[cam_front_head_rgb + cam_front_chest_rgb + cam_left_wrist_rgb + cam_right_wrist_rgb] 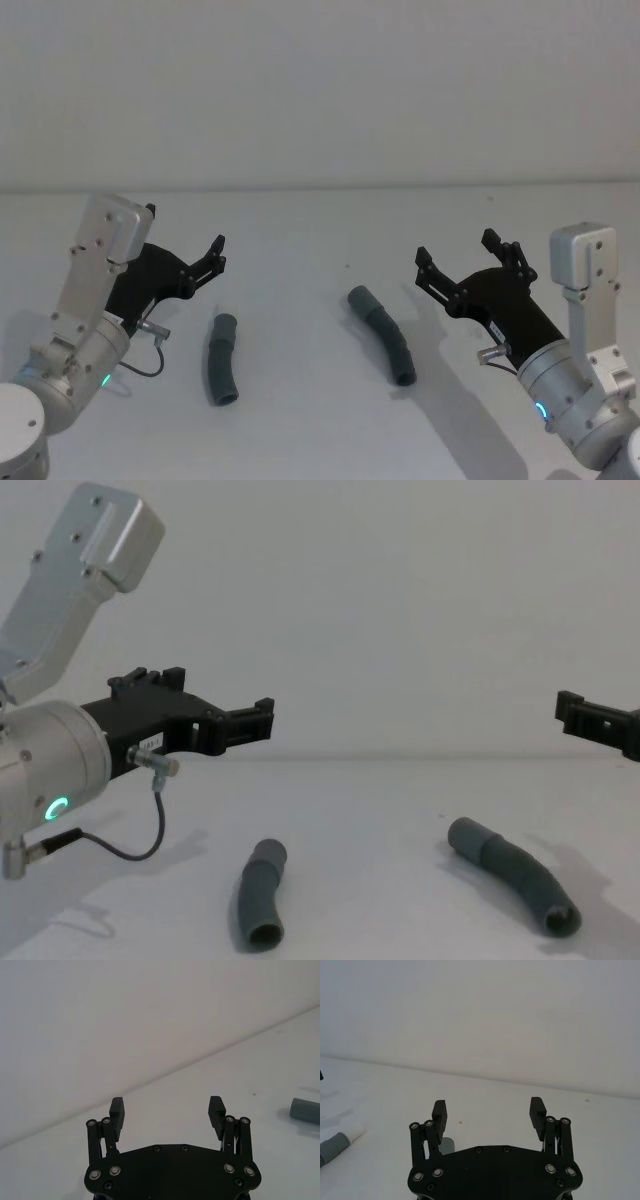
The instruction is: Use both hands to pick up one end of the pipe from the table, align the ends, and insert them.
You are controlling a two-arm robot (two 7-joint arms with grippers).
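White table [300,440] meets a pale wall [320,90]. We see the left hand [185,228] raised at the left and the right hand [456,247] raised at the right, both with fingers spread and empty. Between them lie the right pipe piece [383,335] and the left pipe piece [220,358], well apart.

I see both grippers in matte blk: L gripper [167,1108] and R gripper [488,1107] each have an angular palm plate [170,1172] w/ silver screws [115,1170] at the linkage pivots, plus ridged pads [216,1110]. L arm [55,765] is a thick silver cyl. w/ teal light ring [58,806], boxy silver housing [95,540] and thin blk cable [140,852]. R arm [585,385] is silver too, w/ blue-teal ring [541,411].
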